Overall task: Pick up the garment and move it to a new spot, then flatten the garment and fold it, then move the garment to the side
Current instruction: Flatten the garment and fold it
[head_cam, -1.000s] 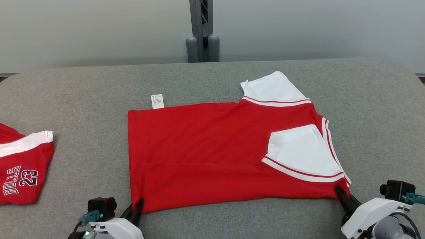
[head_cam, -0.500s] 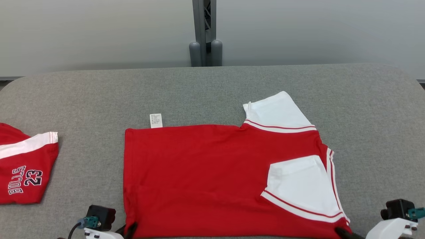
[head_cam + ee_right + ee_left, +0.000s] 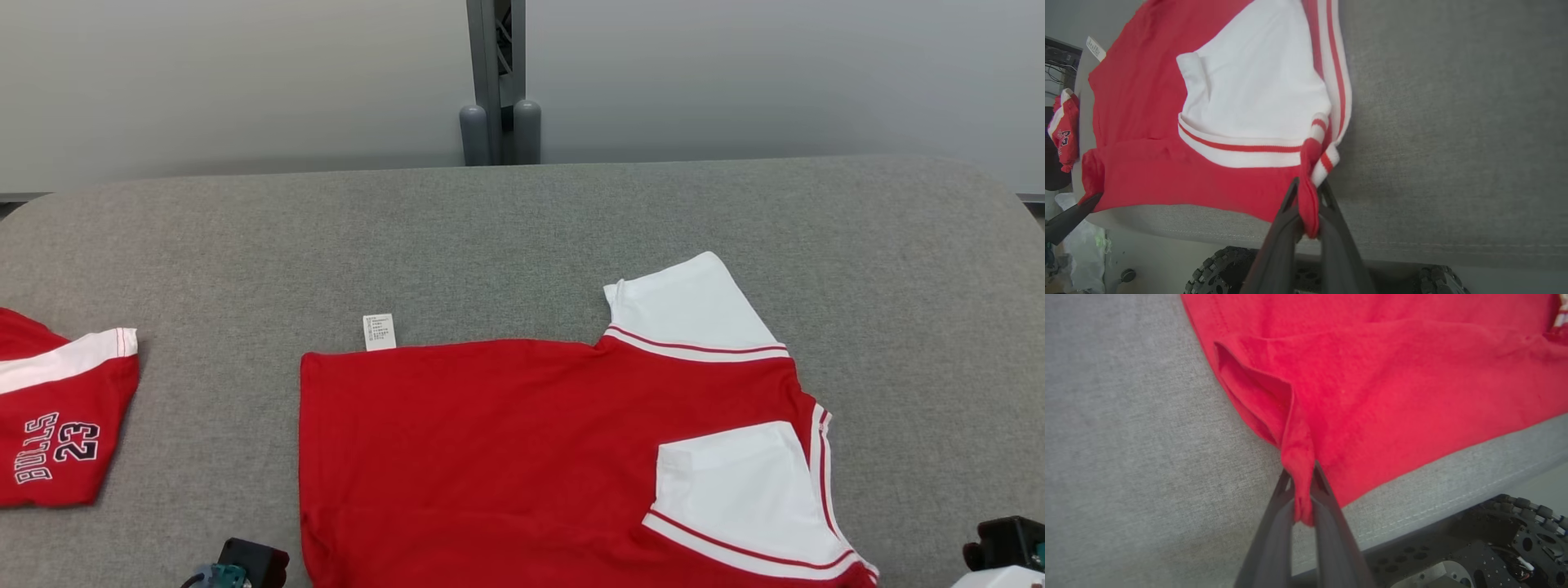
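Note:
The garment (image 3: 506, 457), a red shirt with white sleeves and striped trim, lies flat on the grey table (image 3: 522, 229), and its near edge reaches the table's front edge. My left gripper (image 3: 1301, 479) is shut on the garment's (image 3: 1372, 396) near red hem corner, where the cloth bunches between the fingers. My right gripper (image 3: 1309, 190) is shut on the garment's (image 3: 1249, 81) near corner by the striped collar band. In the right wrist view, the left arm's dark finger (image 3: 1069, 220) shows at the near hem corner.
A second red garment (image 3: 57, 425) printed "BULLS 23" lies at the table's left edge. A white care label (image 3: 379, 331) sticks out of the shirt's far edge. A grey post (image 3: 498, 82) stands behind the table. The robot's wheels (image 3: 1220, 269) sit below the front edge.
Both grippers have pulled back toward me, dragging the garment across the table to its front edge. Their fingers have slid off the bottom of the head view. The camera also shifted slightly.

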Tool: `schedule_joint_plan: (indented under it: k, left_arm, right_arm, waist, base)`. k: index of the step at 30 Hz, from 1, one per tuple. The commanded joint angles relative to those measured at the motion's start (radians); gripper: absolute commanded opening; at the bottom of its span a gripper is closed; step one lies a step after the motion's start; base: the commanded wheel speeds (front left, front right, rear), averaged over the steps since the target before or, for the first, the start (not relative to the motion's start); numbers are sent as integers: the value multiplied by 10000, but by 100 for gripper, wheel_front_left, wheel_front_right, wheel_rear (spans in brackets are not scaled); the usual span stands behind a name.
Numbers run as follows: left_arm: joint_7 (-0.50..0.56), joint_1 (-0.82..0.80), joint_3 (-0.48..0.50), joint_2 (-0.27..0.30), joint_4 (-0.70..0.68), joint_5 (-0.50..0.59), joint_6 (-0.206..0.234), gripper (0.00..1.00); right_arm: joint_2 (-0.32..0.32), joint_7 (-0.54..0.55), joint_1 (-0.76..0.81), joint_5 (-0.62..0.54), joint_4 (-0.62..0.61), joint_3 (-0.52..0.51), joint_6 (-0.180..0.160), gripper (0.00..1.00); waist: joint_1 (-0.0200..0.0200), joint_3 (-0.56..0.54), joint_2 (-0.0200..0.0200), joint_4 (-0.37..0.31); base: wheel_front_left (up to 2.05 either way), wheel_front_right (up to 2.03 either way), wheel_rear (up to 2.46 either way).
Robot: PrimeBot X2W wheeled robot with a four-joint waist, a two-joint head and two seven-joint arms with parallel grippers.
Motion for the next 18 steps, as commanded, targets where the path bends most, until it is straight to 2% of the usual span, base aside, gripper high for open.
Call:
schedule_joint_plan:
  k: [1, 9, 12, 13, 15, 18]
  left_arm:
    - [77, 99, 40, 51, -61, -56, 110, 100]
    - [-21, 63, 490, 259, -436, 208, 782, 100]
    - [-378, -229, 840, 357, -650, 531, 1211, 100]
    - [-378, -229, 840, 357, -650, 531, 1211, 100]
    - [-949, -523, 1124, 250, -789, 760, 1530, 100]
    - [-1961, -971, 1315, -100, -864, 886, 1672, 100]
  right_arm:
    - [38, -158, -77, -121, 7, -246, 1, 100]
    - [227, -631, -790, -956, 107, -1477, 1, 100]
    - [251, -1260, -1290, -1154, -53, -1691, 1, 100]
    - [251, -1260, -1290, -1154, -53, -1691, 1, 100]
    - [250, -2048, -1687, -1314, -225, -1719, 1, 100]
    - [50, -3590, -2237, -1453, -379, -1377, 1, 100]
  waist:
    - [0, 0, -1, 8]
    - [0, -60, -1, 49]
    - [0, -86, -1, 55]
    - [0, -86, -1, 55]
    - [0, -84, -1, 44]
    - [0, -61, -1, 9]
  base:
    - [0, 0, 0]
    - [0, 0, 0]
    - [0, 0, 0]
    - [0, 0, 0]
    - [0, 0, 0]
    - [0, 0, 0]
